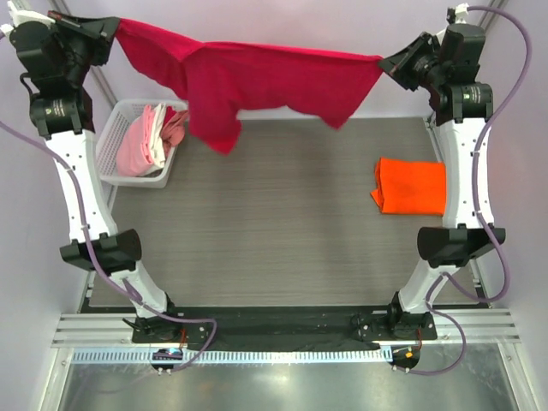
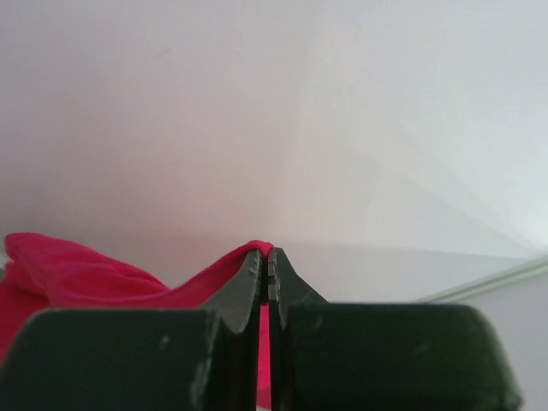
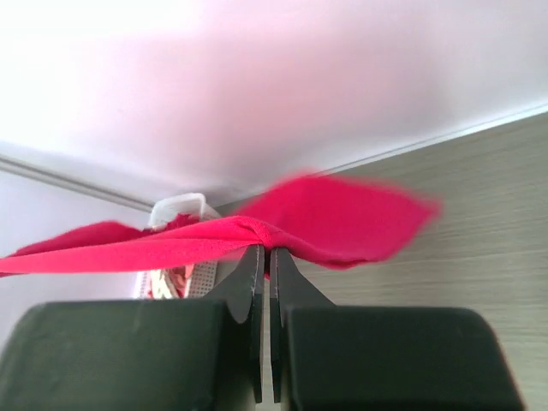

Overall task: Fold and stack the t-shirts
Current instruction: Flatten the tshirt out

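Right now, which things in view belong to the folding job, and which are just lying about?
Job: crimson t-shirt, hanging stretched between left gripper and right gripper; folded orange t-shirt; pink and white shirts in the white basket.
Just there: that basket itself, grey table.

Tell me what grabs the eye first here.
A crimson t-shirt hangs stretched in mid-air over the table, pinched at its ends by the left fingers and right fingers. A folded orange t-shirt lies on the right; a white basket of pink and white shirts sits far left.
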